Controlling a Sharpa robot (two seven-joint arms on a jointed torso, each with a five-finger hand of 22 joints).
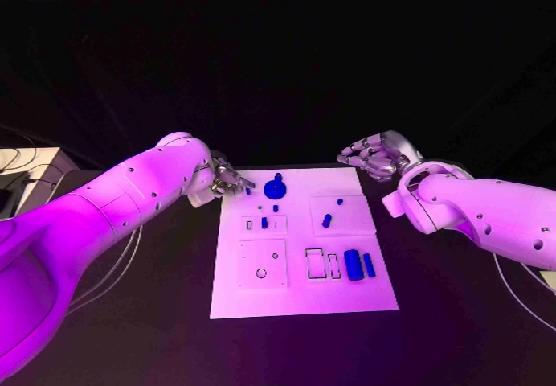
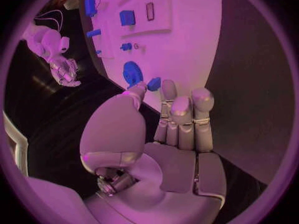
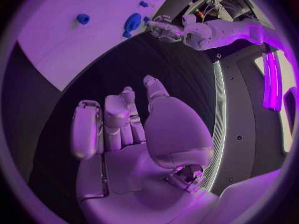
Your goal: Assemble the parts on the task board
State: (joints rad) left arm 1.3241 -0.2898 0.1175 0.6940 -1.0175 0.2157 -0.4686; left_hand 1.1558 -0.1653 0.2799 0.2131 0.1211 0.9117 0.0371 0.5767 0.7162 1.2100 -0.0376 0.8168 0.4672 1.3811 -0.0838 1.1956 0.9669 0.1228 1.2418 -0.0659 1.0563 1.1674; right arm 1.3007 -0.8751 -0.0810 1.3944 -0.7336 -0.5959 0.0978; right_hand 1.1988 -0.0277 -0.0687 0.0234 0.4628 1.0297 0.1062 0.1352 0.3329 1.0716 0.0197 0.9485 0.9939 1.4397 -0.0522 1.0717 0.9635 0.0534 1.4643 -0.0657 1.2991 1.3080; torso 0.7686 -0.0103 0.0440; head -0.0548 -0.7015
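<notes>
The white task board (image 1: 304, 299) lies in the middle of the black table. My left hand (image 1: 223, 182) hovers at the board's far left corner and holds thumb and fingertips part open just over a small blue part (image 2: 154, 83). Right beside it on the board lies a round blue part (image 1: 275, 189), also seen as a blue disc (image 2: 132, 73) in the left wrist view. My right hand (image 1: 377, 153) hangs off the board's far right corner, fingers loosely apart and holding nothing (image 3: 124, 129). Two long blue parts (image 1: 359, 264) lie near the board's right edge.
Small blue parts (image 1: 328, 219) sit in the board's middle blocks, one more (image 1: 264, 223) to their left. Outlined slots (image 1: 315, 264) and a square plate (image 1: 263, 264) lie toward the near half. Cables and a pale box (image 1: 26, 161) stand at the far left.
</notes>
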